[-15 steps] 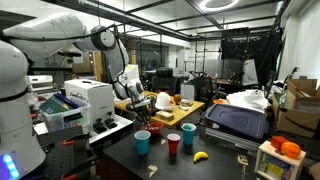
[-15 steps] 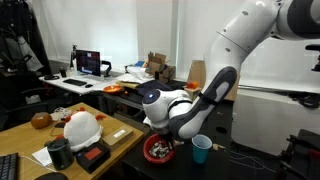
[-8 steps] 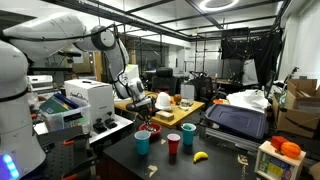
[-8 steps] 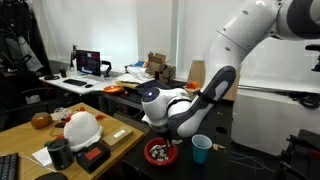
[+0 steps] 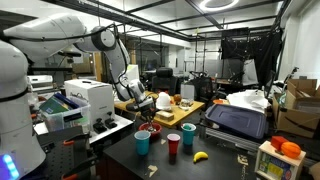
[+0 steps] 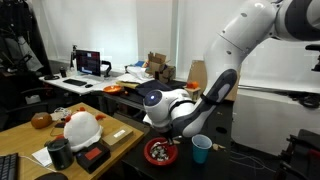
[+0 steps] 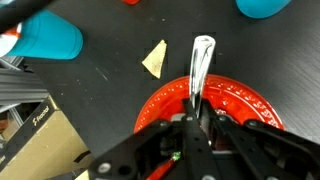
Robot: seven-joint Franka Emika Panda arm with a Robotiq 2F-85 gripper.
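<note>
Holding a metal utensil (image 7: 202, 62) in my clenched hand (image 7: 197, 120) | I judge it stiff, light, slippery | best gripped mid-handle | above red bowl (image 7: 252, 100)

Glossy metal utensil (image 7: 202, 62) & plastic bowl (image 7: 248, 106)

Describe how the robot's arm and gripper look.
The arm is built of glossy white, rounded segments with dark bands at the joints, as both exterior views show. The gripper is black, with angular, linkage-style fingers below a bulbous white wrist housing.
</note>
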